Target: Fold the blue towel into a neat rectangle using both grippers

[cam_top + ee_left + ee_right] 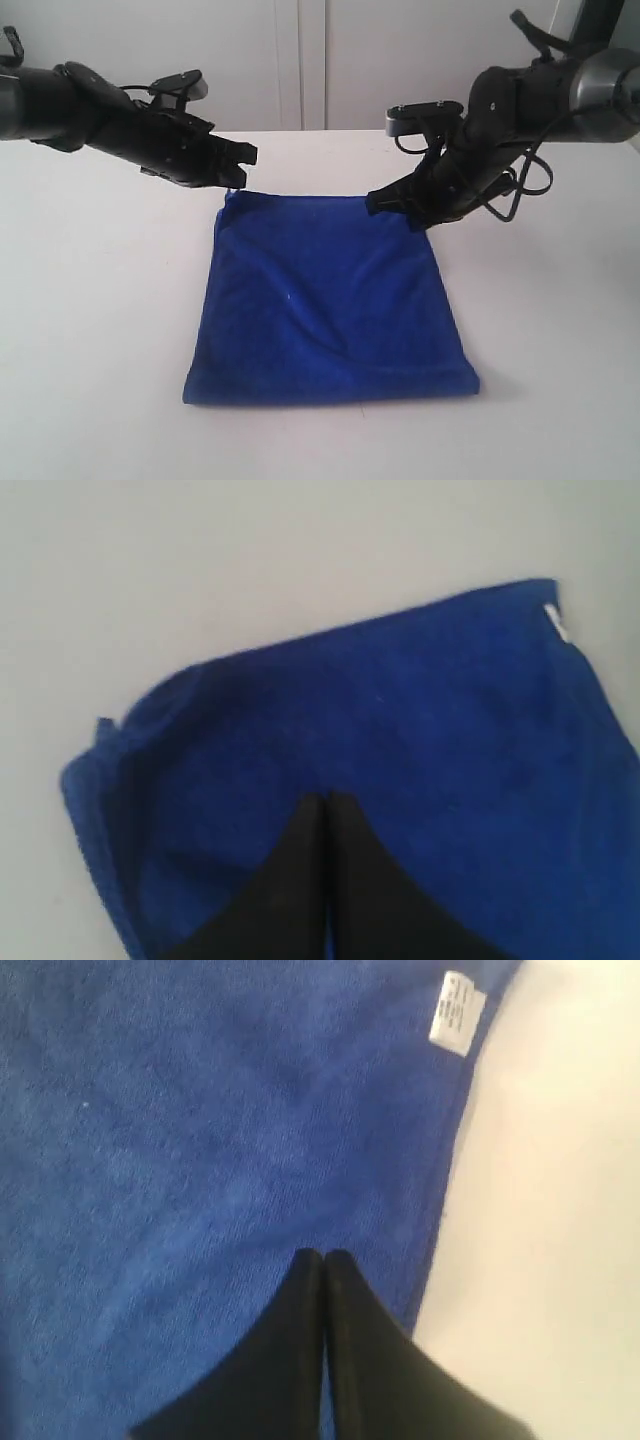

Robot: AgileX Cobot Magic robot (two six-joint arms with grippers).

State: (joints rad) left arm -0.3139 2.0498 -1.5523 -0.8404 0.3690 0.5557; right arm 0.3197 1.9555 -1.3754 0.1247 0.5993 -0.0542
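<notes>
Towel: the royal-blue soft microfibre towel (330,300) lies flat on the white tabletop (90,320) between my arms; its layered edge suggests it is already doubled over.
Left hand: my left gripper (247,154) hangs just over the far-left corner, fingers pressed together with no cloth between them that I can see.
Right hand: my right gripper (376,203) sits low at the far-right corner, fingers likewise pressed together on nothing.
Lie of the cloth: it stretches from both hands toward the near edge. It looks nearly square, so I cannot tell its long axis.
Nearer arm: neither, each has its own corner.
Tag: the small white label (457,1012) lies on the side edge by my right hand.
In the way: nothing I can see between hands and corners.
Next, I judge: spread both and pinch the far corners.
</notes>
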